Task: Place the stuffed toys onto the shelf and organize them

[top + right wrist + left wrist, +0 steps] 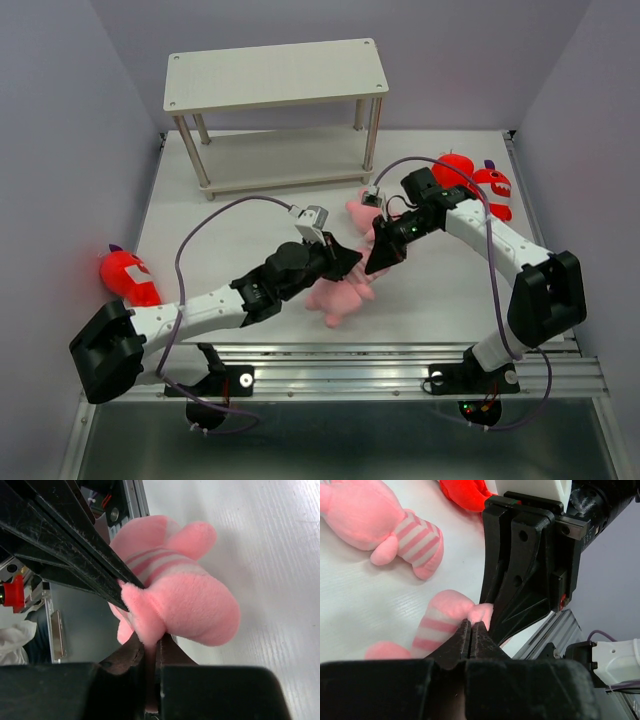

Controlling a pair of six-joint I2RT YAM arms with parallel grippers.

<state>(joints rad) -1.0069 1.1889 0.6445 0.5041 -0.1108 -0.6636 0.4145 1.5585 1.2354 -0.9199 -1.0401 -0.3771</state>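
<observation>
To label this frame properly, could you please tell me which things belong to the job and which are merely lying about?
Job: pale two-tier shelf; three red plush sharks; two pink striped plush pigs, one pinched by the left gripper and right gripper, one lying free.
Lying about: purple cables; aluminium rail.

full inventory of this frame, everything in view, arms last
shelf: 1, pale grey-white, two tiers, far side of the table, nothing on it
red sharks: 3, red with white mouths; one at the left edge, two together at far right
pink pigs: 2, pink striped, mid-table; one lying loose, one pinched by both arms
table: 1, white
rail: 1, grey metal, near edge
left gripper: black fingers shut on the nearer pig
right gripper: black fingers shut on the same pig
</observation>
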